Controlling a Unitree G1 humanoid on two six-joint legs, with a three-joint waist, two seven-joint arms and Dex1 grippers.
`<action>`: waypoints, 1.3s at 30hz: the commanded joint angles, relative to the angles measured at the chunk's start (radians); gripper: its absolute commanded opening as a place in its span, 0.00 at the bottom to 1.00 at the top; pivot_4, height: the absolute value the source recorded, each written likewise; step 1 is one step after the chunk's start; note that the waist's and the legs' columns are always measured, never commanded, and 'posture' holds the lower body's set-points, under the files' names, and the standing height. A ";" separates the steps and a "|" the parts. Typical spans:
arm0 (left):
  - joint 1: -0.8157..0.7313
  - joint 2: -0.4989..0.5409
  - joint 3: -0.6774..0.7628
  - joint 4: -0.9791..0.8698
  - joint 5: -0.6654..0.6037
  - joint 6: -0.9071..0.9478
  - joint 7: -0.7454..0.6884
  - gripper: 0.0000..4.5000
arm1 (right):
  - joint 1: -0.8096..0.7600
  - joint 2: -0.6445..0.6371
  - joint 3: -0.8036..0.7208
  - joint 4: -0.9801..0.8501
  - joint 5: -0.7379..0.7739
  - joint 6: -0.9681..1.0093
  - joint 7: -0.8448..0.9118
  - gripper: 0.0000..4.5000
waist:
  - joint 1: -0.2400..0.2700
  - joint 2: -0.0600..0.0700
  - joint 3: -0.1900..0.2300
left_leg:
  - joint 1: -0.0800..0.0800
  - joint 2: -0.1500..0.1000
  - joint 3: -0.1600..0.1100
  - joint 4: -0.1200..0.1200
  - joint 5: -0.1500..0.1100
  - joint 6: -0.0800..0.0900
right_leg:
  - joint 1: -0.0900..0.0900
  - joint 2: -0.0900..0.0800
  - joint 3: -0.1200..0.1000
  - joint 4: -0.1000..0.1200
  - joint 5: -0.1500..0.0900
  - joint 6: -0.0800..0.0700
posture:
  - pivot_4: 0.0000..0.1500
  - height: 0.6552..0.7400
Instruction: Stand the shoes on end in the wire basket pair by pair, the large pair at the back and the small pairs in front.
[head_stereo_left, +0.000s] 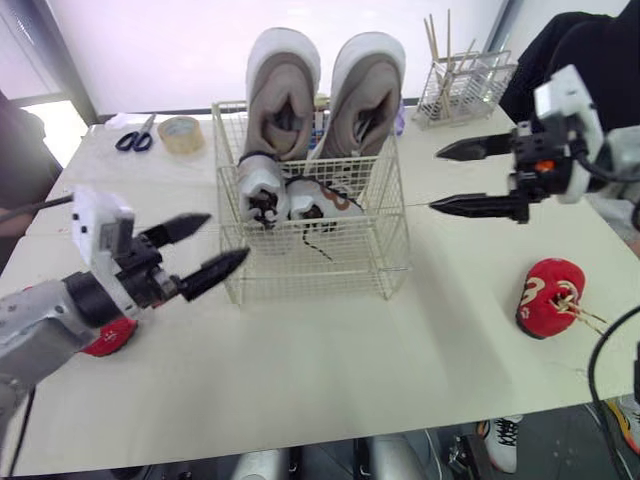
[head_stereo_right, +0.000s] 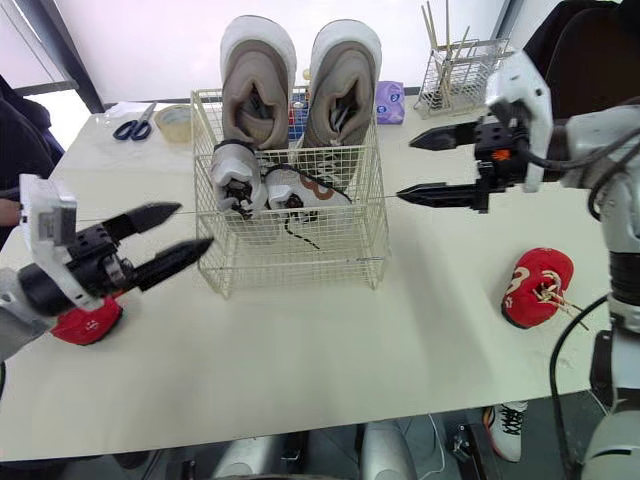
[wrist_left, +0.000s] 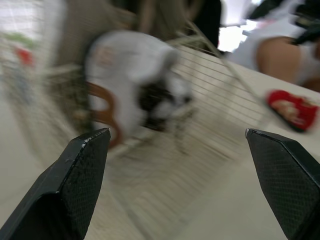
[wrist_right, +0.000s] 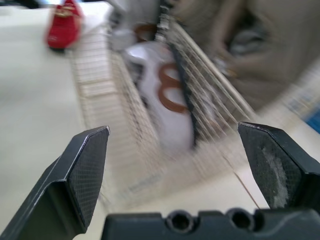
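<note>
Two pairs in the basket, the red pair waiting on the table

The large shoes (head_stereo_left: 283, 90) stand at the back of the wire basket (head_stereo_left: 320, 272), with the small white shoes (head_stereo_left: 290, 200) in front of them. The left gripper (head_stereo_left: 227, 237) and right gripper (head_stereo_left: 435, 180) are both wide open and empty. I think the next step is to grasp the red shoe (head_stereo_left: 550, 296) and its partner (head_stereo_right: 88, 322), then lift them over the basket wall. The scissors (head_stereo_left: 133, 138) and tape (head_stereo_left: 180, 133) lie behind, out of the way.

The wire basket (head_stereo_left: 330, 268) is thin, pale-coated metal. The large shoes (head_stereo_left: 283, 95) look matt, perhaps suede. The left gripper (wrist_left: 175, 132) has fingers (wrist_left: 80, 180) of black, finely dimpled plastic.
</note>
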 joint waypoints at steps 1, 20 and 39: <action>-0.050 0.086 0.050 0.054 -0.145 0.045 -0.120 0.99 | 0.071 -0.057 -0.068 0.004 -0.079 0.040 -0.142 1.00 | 0.001 0.000 0.000 | 0.000 0.000 0.000 0.000 0.000 0.000 | 0.000 0.000 0.000 0.000 0.000 0.000 | 1.00 1.00; -0.291 -0.035 -0.268 0.159 0.034 0.014 -0.311 0.99 | 0.715 0.390 -0.489 -0.854 -0.356 0.722 -0.983 1.00 | 0.005 0.002 -0.001 | 0.003 0.000 0.001 -0.001 0.002 -0.002 | 0.002 0.002 0.001 0.002 0.000 0.001 | 1.00 1.00; -0.395 -0.124 -0.347 0.194 0.150 0.036 -0.331 0.99 | 0.705 0.859 -0.671 -0.903 -0.464 0.852 -1.130 1.00 | -0.001 0.002 -0.002 | 0.016 0.001 0.001 -0.003 0.001 0.001 | 0.015 0.003 0.000 0.000 -0.002 -0.003 | 1.00 1.00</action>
